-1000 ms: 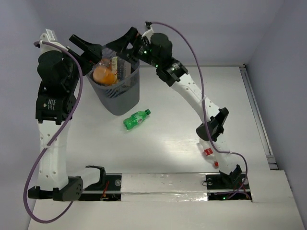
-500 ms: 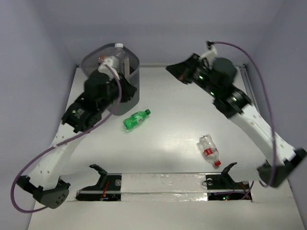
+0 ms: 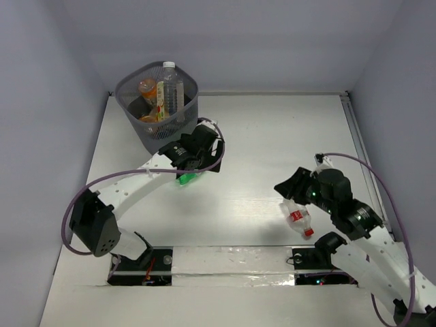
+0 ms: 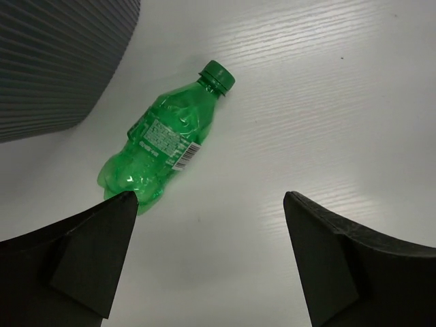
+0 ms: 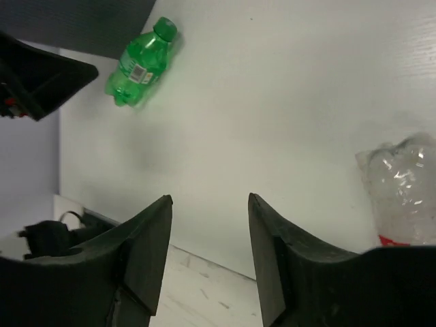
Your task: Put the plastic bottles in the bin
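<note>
Left end effector (image 4: 208,204) hangs released over the tabletop (image 3: 272,136), its two fingers spread wide with nothing between them. Its arm runs low from a folded elbow at 8 o'clock in the top view and stretches toward 1 o'clock, the wrist ending beside the foot of the bin (image 3: 167,133). The right end effector (image 5: 208,201) is likewise released and grips nothing. Its arm is bent in from the 4 o'clock corner, with the wrist pointing toward 10 o'clock.

The dark grey mesh bin stands upright at 11 o'clock on the tabletop. It holds a tall clear bottle (image 3: 169,88) with a white cap that rises above the rim, and an orange bottle (image 3: 148,87) beside it at 9 o'clock.

A green bottle (image 4: 163,143) lies on its side just at 5 o'clock of the bin, largely under the left wrist in the top view. In the left wrist view its green cap points to 1 o'clock, its crumpled base sits just ahead of the left-hand fingertip, and the bin wall stands near at 10 o'clock.

A crushed clear bottle (image 3: 296,214) with a red label and red cap lies at 6 o'clock of the right end effector, outside its fingers.

Purple cables (image 3: 109,180) loop along both arms.
</note>
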